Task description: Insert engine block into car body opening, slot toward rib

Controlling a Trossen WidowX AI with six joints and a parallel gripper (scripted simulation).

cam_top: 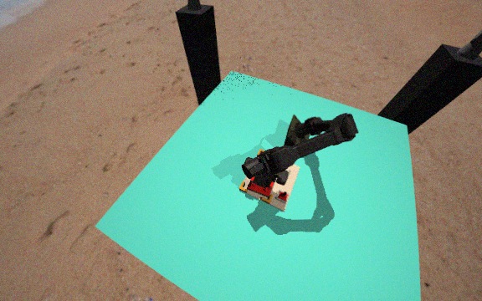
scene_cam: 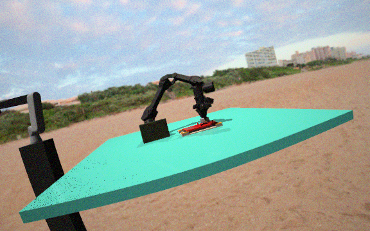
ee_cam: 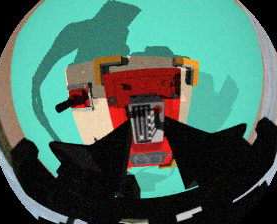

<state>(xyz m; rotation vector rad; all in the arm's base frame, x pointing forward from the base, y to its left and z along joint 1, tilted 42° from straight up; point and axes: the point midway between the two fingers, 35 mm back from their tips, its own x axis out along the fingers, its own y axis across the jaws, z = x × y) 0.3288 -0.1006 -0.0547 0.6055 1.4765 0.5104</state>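
Note:
The red car body (cam_top: 261, 191) (scene_cam: 198, 127) (ee_cam: 143, 82) lies on a beige base plate (cam_top: 294, 172) (ee_cam: 90, 125) with orange corners, near the middle of the teal table. My gripper (scene_cam: 203, 119) (ee_cam: 146, 120) stands straight down over the car body and is shut on the grey ribbed engine block (ee_cam: 146, 116). The block sits at the opening in the red body, and its top shows between my dark fingers in the wrist view. I cannot tell how deep it sits. In the top view my wrist hides the block.
A small red and black part (cam_top: 283, 195) (ee_cam: 74, 102) lies on the base plate beside the car body. The arm's black base (scene_cam: 154, 129) stands behind the plate. Two black posts carrying other robot arms stand at the table's far edge.

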